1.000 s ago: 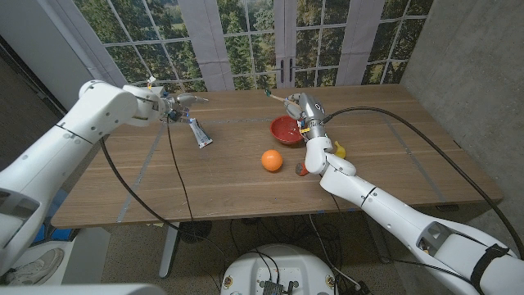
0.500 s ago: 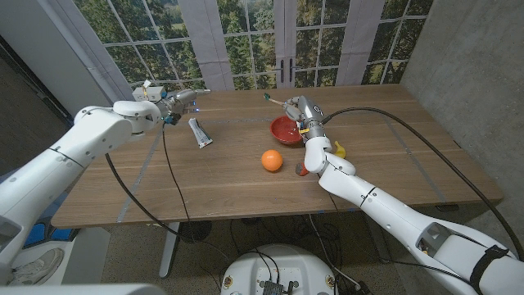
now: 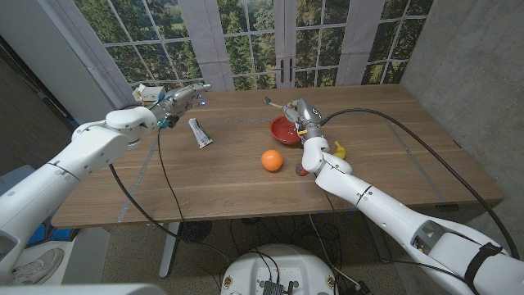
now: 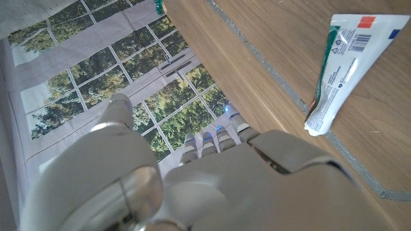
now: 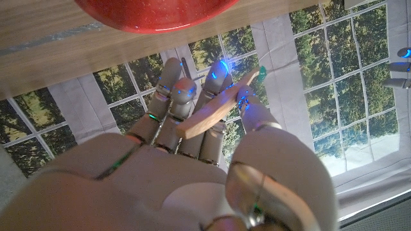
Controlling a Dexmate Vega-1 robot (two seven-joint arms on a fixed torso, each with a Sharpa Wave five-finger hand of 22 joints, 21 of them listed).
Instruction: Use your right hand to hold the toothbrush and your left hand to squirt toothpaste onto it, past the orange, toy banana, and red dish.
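**Brush up, paste on the table**

The right hand (image 3: 302,111) holds the wooden toothbrush (image 3: 279,101) above the red dish (image 3: 284,129). The left hand (image 3: 178,99) seems empty, fingers apart, beyond the toothpaste tube (image 3: 199,132), which lies left of the dish. The orange (image 3: 272,160) sits in front of the dish.

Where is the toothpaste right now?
In the head view the toothpaste tube lies on the wooden table, on the robot's left side. It is just below the left hand, which is not touching it, and left of the orange.
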